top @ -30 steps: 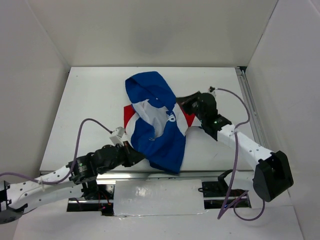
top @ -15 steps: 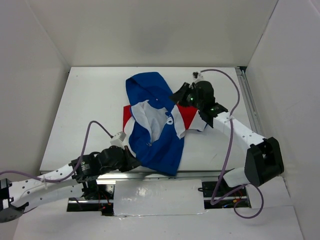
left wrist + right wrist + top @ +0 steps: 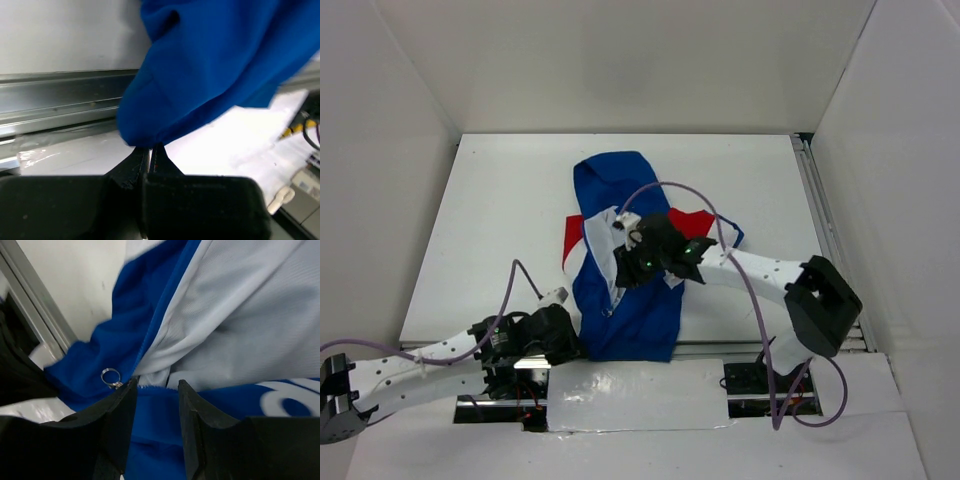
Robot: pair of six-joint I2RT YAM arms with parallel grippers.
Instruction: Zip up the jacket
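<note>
The royal-blue jacket (image 3: 630,300) with red-and-white shoulder panels lies in the middle of the white table, hem toward the near edge. My left gripper (image 3: 570,335) is shut on the jacket's lower left hem (image 3: 165,110) at the table's front edge. My right gripper (image 3: 625,272) is open and hovers over the jacket's front. In the right wrist view its fingers (image 3: 120,405) straddle a blue fabric edge below the pale grey lining (image 3: 235,315). A small silver zipper-pull ring (image 3: 110,376) sits just beside the left fingertip.
A metal rail (image 3: 55,105) runs along the table's near edge under the hem. Another rail (image 3: 825,225) runs down the table's right side. White walls enclose the table on three sides. The right arm's purple cable (image 3: 720,215) loops above the jacket.
My right gripper has swung from the jacket's right shoulder leftward and nearer, onto the jacket's front. The jacket has been drawn toward the near edge. My left gripper has moved down and nearer with the hem.
</note>
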